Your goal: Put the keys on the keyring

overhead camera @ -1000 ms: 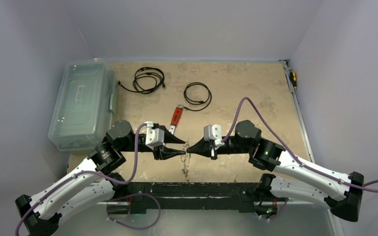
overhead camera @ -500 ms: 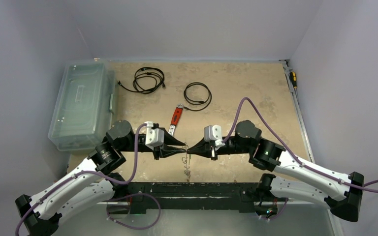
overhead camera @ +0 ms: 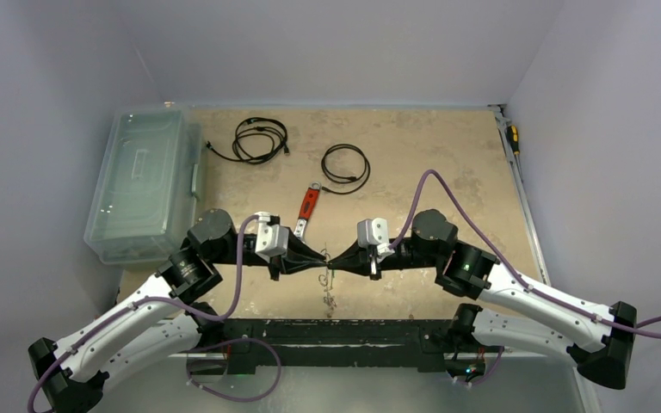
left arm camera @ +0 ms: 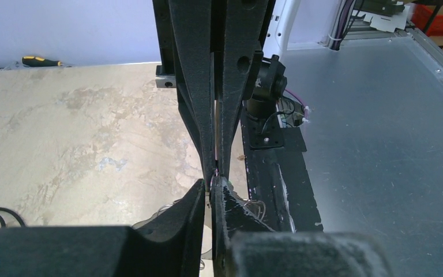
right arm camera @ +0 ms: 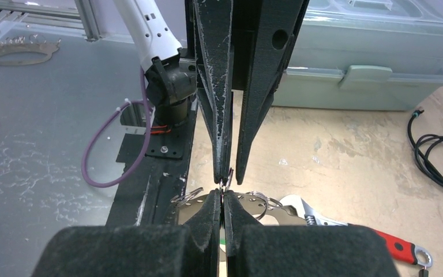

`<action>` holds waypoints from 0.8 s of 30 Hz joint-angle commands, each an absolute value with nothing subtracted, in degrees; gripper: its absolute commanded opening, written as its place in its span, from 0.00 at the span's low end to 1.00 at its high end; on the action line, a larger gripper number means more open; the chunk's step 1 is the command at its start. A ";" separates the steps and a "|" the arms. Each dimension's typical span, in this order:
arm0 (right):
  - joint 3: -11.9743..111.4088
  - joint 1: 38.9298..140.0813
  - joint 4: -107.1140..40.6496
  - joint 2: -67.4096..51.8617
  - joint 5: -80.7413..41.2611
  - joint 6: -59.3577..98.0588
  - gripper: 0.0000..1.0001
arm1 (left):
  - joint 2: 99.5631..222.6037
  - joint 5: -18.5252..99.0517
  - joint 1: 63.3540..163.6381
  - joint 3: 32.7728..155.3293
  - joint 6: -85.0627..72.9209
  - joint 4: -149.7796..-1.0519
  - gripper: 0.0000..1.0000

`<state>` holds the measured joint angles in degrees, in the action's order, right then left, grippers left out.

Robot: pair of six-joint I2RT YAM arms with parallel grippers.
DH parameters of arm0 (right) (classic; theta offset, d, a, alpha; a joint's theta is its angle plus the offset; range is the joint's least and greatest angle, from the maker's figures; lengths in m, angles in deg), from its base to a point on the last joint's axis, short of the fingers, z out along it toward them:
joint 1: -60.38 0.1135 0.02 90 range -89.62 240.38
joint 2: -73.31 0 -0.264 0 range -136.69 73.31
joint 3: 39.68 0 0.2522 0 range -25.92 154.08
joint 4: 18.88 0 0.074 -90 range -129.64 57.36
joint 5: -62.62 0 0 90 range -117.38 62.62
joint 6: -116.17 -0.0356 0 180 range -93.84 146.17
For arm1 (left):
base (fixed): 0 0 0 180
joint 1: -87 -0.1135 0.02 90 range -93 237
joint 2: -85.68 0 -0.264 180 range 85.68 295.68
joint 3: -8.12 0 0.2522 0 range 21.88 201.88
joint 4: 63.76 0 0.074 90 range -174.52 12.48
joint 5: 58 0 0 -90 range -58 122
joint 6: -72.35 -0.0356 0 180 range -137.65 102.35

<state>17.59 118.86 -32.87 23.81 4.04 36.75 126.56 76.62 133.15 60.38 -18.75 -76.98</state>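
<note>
My left gripper (overhead camera: 322, 256) and right gripper (overhead camera: 335, 257) meet tip to tip above the table's near edge. The keyring (overhead camera: 327, 284), thin silvery wire loops with small keys, dangles below the tips. In the left wrist view my left gripper (left arm camera: 213, 183) is shut on a thin wire, with loops (left arm camera: 257, 209) hanging beyond it. In the right wrist view my right gripper (right arm camera: 223, 195) is shut on a flat thing with a glimpse of green, likely the green-headed key. Silvery rings (right arm camera: 259, 199) hang just past the tips. The red-headed key is not visible.
A red-handled adjustable wrench (overhead camera: 308, 205) lies just behind the grippers and shows in the right wrist view (right arm camera: 346, 222). Two black coiled cables (overhead camera: 260, 139) (overhead camera: 346, 168) lie further back. A clear lidded box (overhead camera: 142, 185) stands at the left. A screwdriver (overhead camera: 512, 136) lies at the right edge.
The left gripper's fingers have closed. The dangling keyring has shifted slightly right.
</note>
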 commanded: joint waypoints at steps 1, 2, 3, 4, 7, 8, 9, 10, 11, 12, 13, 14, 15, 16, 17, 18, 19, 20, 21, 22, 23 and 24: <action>21.05 118.91 -29.26 23.83 6.52 36.97 0.00 | 126.04 77.38 133.12 60.11 -18.71 -74.81 0.04; 21.02 118.91 -29.00 23.83 6.68 36.93 0.00 | 125.96 77.50 133.08 60.05 -18.86 -74.82 0.00; 21.02 118.91 -28.70 23.82 6.91 36.83 0.00 | 125.81 77.53 133.13 60.17 -18.98 -74.87 0.00; 21.04 118.94 -28.48 23.78 7.10 36.74 0.00 | 125.58 77.53 133.14 60.20 -19.09 -74.96 0.00; 21.08 118.91 -27.86 23.74 7.33 36.51 0.00 | 124.70 77.04 133.06 60.22 -19.38 -75.18 0.00; 21.00 118.91 -27.55 23.74 7.26 36.34 0.00 | 124.50 76.49 133.12 60.38 -19.40 -75.48 0.00; 20.88 118.91 -27.36 23.67 7.06 36.28 0.07 | 124.36 75.53 133.13 60.90 -19.64 -76.29 0.00; 20.80 118.91 -27.36 23.65 6.76 36.20 0.17 | 124.35 74.75 133.12 61.48 -20.17 -77.21 0.00; 20.63 118.91 -27.35 23.69 6.25 36.19 0.28 | 124.21 74.27 133.14 61.81 -20.49 -77.35 0.00; 20.44 118.91 -27.47 23.77 5.61 36.10 0.36 | 123.95 74.08 133.06 62.01 -20.69 -77.42 0.00; 20.22 118.91 -27.53 23.93 4.99 36.10 0.40 | 123.65 73.98 133.06 62.06 -20.72 -77.43 0.00; 19.84 118.91 -27.55 24.22 4.28 36.02 0.44 | 123.38 73.73 133.13 62.05 -20.80 -77.39 0.00; 19.49 118.91 -27.61 24.51 3.72 35.87 0.46 | 123.18 73.67 133.14 61.98 -20.86 -77.40 0.00; 19.18 118.91 -27.59 24.93 3.25 35.72 0.48 | 123.03 73.66 133.14 61.97 -20.90 -77.43 0.00; 18.89 118.91 -27.52 25.37 2.76 35.68 0.49 | 123.01 73.78 133.14 61.96 -20.97 -77.42 0.00; 18.63 118.91 -27.61 25.74 2.30 35.51 0.50 | 123.03 73.90 133.13 62.04 -20.94 -77.43 0.00; 18.46 118.91 -27.89 26.15 1.84 35.48 0.50 | 123.03 74.00 133.14 62.07 -20.90 -77.43 0.00; 18.39 118.91 -28.08 26.50 1.43 35.42 0.50 | 123.03 74.01 133.06 62.05 -20.93 -77.43 0.00; 18.26 118.91 -28.27 26.74 0.96 35.33 0.50 | 123.03 74.16 133.09 62.06 -20.99 -77.43 0.00; 18.21 118.91 -28.34 26.80 0.52 35.26 0.50 | 122.99 74.19 133.09 62.06 -20.94 -77.43 0.00; 18.13 118.91 -28.41 26.81 0.14 35.22 0.50 | 122.90 74.27 133.13 62.07 -20.98 -77.43 0.00; 18.12 118.91 -28.64 26.67 -0.09 35.15 0.49 | 122.80 74.23 133.12 62.01 -20.99 -77.43 0.00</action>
